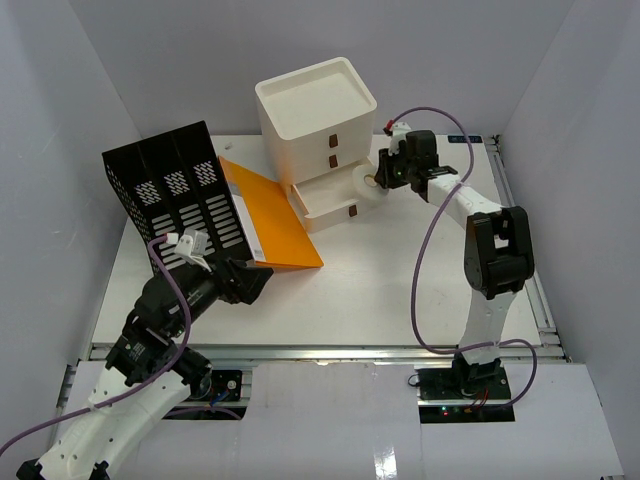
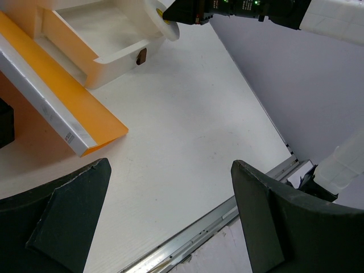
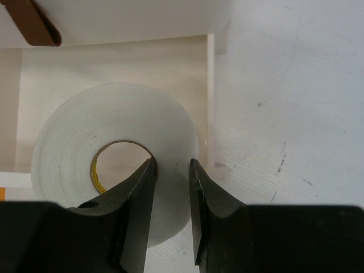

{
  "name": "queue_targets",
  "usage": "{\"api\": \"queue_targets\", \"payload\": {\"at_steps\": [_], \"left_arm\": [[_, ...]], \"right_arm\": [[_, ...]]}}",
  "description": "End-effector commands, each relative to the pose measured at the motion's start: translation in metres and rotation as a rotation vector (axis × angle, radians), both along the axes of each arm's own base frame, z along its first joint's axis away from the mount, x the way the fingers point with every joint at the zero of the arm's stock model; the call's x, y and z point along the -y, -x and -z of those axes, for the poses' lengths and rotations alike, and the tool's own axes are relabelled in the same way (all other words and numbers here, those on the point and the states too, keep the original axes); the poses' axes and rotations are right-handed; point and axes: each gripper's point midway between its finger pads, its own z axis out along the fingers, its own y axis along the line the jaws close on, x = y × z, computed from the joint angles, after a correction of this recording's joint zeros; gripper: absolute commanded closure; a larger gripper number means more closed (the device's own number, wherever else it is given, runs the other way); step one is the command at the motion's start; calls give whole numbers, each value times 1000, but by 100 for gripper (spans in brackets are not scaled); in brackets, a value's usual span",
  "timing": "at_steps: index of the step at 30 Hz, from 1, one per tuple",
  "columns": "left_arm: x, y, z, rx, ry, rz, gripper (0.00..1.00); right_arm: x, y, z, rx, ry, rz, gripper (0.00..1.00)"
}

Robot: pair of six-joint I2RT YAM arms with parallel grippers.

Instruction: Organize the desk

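Note:
The desk (image 1: 380, 290) is a wide white tabletop with a metal rail (image 2: 227, 213) along its front edge. My right gripper (image 3: 172, 165) is shut on a white tape roll (image 3: 74, 142), one finger through its hole and the other outside its wall. The roll hangs over the right end of the open bottom drawer (image 3: 114, 62) of the cream drawer box (image 1: 315, 105). From above, the right gripper (image 1: 385, 178) and tape roll (image 1: 372, 183) are at the back right. My left gripper (image 2: 170, 165) stands open and empty over bare desk, just in front of the orange folder (image 2: 74, 96).
A black mesh file organiser (image 1: 175, 190) stands tilted at the back left, with the orange folder (image 1: 275, 220) lying against its right side and reaching the open drawer (image 1: 335, 200). White walls close in the desk on three sides.

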Motion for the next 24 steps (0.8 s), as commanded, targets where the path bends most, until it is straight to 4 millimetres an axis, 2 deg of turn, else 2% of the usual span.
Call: {"api": "queue_targets", "payload": {"at_steps": [1, 4, 9, 12, 14, 16, 17, 20, 24], "left_arm": [[-3, -2, 6, -16, -5, -19, 2], [-3, -1, 7, -17, -6, -20, 2], [-3, -2, 7, -21, -7, -20, 2], [-4, -1, 6, -18, -8, -22, 2], [-5, -1, 6, -15, -10, -25, 2], [-5, -1, 7, -15, -11, -26, 2], [-5, -1, 7, -15, -12, -26, 2], [-5, -1, 7, -15, -13, -22, 2], [-6, 0, 7, -7, -16, -25, 2]], "right_arm": [[-23, -23, -29, 131, 86, -42, 67], [-39, -35, -24, 135, 110, -53, 53], [-53, -52, -39, 168, 123, -69, 12], [-51, -47, -43, 176, 125, -73, 10], [-50, -39, -56, 206, 113, -96, 10], [-54, -18, -54, 207, 101, -204, 10], [-58, -4, -64, 233, 86, -290, 10], [-80, 60, -68, 278, -19, -692, 10], [-80, 122, -44, 392, 35, -1060, 6]]}}
